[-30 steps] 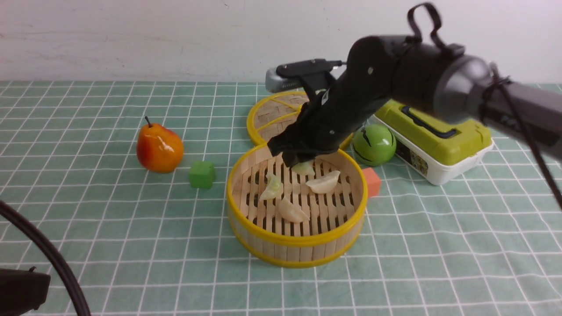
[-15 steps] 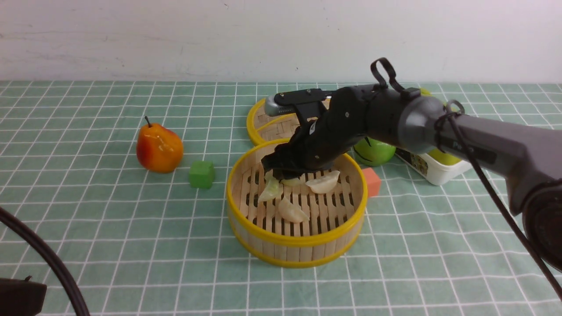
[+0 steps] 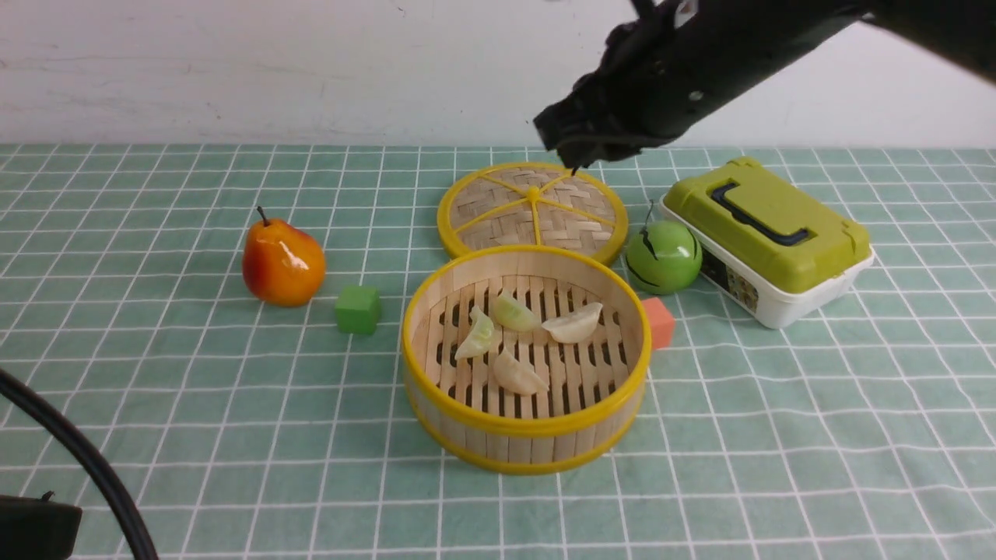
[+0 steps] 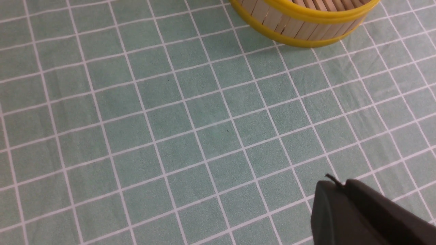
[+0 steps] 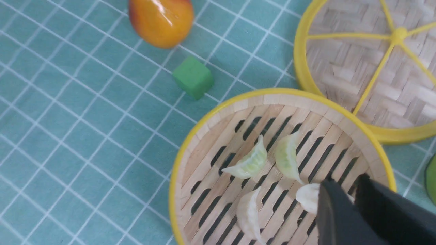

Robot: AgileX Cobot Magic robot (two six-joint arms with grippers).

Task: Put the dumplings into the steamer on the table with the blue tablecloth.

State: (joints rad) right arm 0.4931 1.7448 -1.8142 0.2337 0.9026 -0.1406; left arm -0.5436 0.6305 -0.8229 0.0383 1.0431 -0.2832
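The steamer (image 3: 525, 426) stands mid-table on the blue tablecloth (image 3: 194, 404). Several dumplings lie on its slatted floor: one at the back (image 3: 513, 311), one on the left (image 3: 477, 336), one on the right (image 3: 574, 323) and one at the front (image 3: 519, 375). My right gripper (image 3: 580, 152) hangs high above the far side of the woven lid, empty, jaws a little apart. In the right wrist view its tips (image 5: 344, 183) are over the steamer (image 5: 190, 143) and partly cover one dumpling (image 5: 308, 197). My left gripper (image 4: 335, 183) is shut and empty, high over the cloth, well away from the steamer.
The flat woven lid (image 3: 532, 210) lies behind the steamer. A pear (image 3: 282, 263) and a green cube (image 3: 358, 309) sit to the left. A green ball (image 3: 663, 257), an orange cube (image 3: 659, 321) and a green-lidded box (image 3: 766, 237) sit to the right.
My right gripper went down into the steamer with a dumpling, let it go, and rose up and back above the lid. That dumpling now lies at the back of the steamer floor.
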